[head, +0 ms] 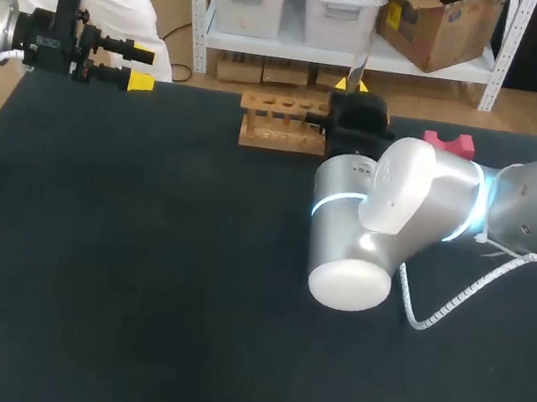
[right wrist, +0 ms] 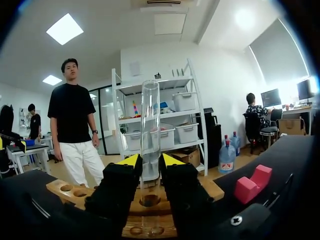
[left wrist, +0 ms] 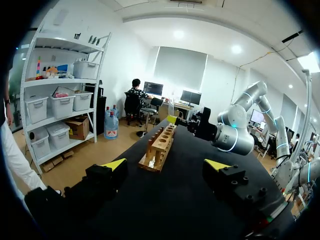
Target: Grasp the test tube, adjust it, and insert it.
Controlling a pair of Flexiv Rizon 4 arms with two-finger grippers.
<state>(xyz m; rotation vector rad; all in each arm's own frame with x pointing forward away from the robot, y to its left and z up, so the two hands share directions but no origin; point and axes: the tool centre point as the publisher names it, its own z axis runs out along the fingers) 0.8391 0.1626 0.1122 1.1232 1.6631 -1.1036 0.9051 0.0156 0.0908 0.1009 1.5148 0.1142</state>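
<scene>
While the right pincer (right wrist: 150, 161) grips it, the test tube (right wrist: 149, 115) stands upright.

Left arm in from 9 o'clock, left gripper (head: 140, 68) fingers spread. Right arm in from 3 o'clock, right gripper (right wrist: 150, 162) pinching the test tube (right wrist: 149, 115).

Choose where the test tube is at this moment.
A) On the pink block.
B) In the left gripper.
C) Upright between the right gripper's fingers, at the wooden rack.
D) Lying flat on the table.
C: the right wrist view shows the test tube upright, gripped from both sides by the right gripper at the wooden rack; the left gripper is open and empty.
</scene>
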